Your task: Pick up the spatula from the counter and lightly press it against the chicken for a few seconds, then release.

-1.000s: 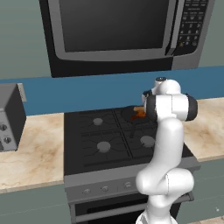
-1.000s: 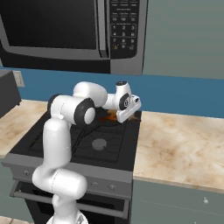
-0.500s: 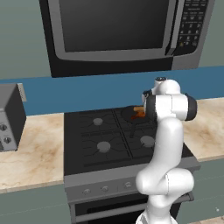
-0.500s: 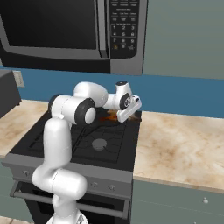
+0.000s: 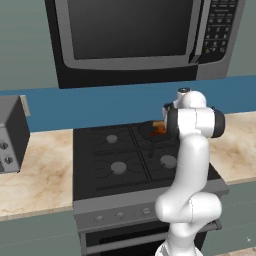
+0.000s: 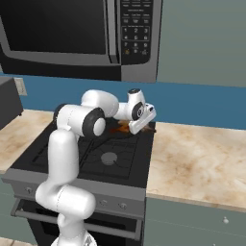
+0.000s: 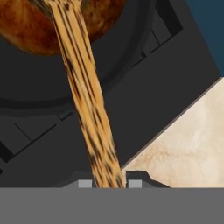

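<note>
Pincer: the two-finger gripper [image 7: 109, 183] is clenched on the tan, dark-streaked wooden spatula [image 7: 87, 100]; the handle rises from between its two dark finger tips.
Spatula: it is held off the counter and slants up and away from the hand over the pan. Its far end lies across the chicken at the top edge of the hand view, where the blade is cut off, so I cannot tell whether it is touching.
Chicken: the glossy red-brown piece of chicken [image 7: 26, 22] sits in a round dark pan [image 7: 127, 57] on the rear right burner of the black gas stove [image 5: 115, 170].
Overhead: a black-and-silver microwave [image 5: 135, 40] hangs above the stove, with a gap between its underside and the white wrist.
Behind: a blue backsplash band [image 5: 100, 105] runs just behind the pan.
Left: a dark grey toaster [image 5: 10, 132] stands on the beige marbled counter [image 5: 40, 175], well apart from the pan.
In the way: in the left base view the arm's own upper link covers the right side of the pan.
Edges: in the hand view the stove's right edge runs diagonally near the pan's rim, where it meets the marble.
Open room: the front burners [image 5: 118, 167] lie low and flat before the pan, and a broad stretch of counter opens to the right of the stove.
</note>
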Tool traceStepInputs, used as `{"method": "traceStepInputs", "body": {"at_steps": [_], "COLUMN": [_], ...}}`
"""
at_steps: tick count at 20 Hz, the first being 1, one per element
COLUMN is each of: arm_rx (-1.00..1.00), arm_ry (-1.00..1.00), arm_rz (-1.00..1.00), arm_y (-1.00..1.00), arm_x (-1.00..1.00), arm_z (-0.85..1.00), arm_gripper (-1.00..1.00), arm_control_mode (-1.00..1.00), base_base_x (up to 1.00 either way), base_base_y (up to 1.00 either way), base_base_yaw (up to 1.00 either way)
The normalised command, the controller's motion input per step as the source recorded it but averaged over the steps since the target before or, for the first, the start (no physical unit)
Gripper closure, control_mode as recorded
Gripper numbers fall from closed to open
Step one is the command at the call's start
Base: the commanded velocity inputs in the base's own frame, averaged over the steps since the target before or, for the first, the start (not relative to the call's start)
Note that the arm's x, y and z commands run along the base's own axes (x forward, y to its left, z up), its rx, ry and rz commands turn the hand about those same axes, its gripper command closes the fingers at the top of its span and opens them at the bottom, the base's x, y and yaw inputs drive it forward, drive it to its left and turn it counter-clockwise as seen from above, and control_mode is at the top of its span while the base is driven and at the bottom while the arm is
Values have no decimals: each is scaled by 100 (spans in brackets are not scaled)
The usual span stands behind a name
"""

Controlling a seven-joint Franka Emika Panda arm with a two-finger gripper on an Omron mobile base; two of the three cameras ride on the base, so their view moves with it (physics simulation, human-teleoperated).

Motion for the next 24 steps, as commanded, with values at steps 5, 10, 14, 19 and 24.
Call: {"method": "traceStepInputs", "body": {"at_steps": [5, 10, 14, 19, 24], "arm_rx": [0, 0, 0, 1, 2], "arm_ry": [-10, -16, -19, -19, -21], "arm_rz": [0, 0, 0, 0, 1], "arm_y": [-14, -13, -13, -14, -6], "arm_x": [-20, -31, -34, -43, -65], "arm_z": [0, 15, 27, 28, 16], "arm_gripper": [100, 100, 100, 100, 100], "arm_control_mode": [-100, -100, -100, -100, -100], "base_base_x": [0, 0, 0, 0, 0], "base_base_y": [0, 0, 0, 0, 0], "base_base_yaw": [0, 0, 0, 0, 0]}}
